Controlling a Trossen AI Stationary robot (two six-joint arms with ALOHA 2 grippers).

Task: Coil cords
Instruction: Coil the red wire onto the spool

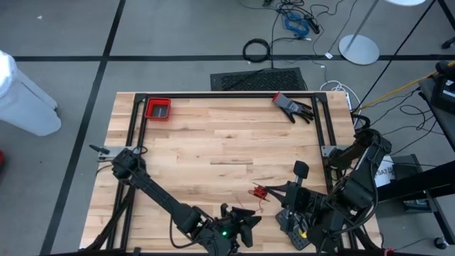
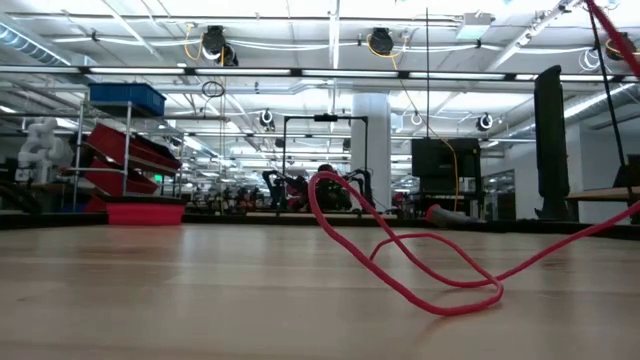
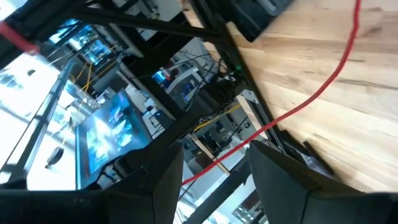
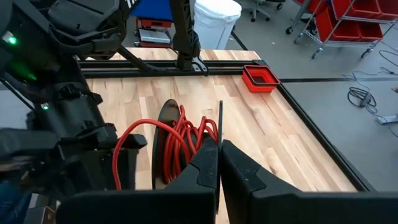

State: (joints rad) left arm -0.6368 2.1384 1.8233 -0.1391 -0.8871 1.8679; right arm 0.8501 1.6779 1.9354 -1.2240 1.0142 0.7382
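Start at the back left of your wooden table [image 1: 213, 135], where a red bin [image 1: 158, 109] sits inside the black frame. Your left gripper [image 1: 245, 226] is down at the near edge, fingers [image 3: 155, 186] spread apart, with a strand of the red cord [image 3: 323, 87] running through the gap between them and on across the wood. Just to its right, the cord [image 1: 259, 192] bunches near the near edge. Your right gripper [image 4: 217, 165] has its fingers pressed close together on the edge of a thin dark disc [image 4: 168, 143] that stands upright with red coils wound beside it. At the back right lies a black glove [image 1: 293, 107].
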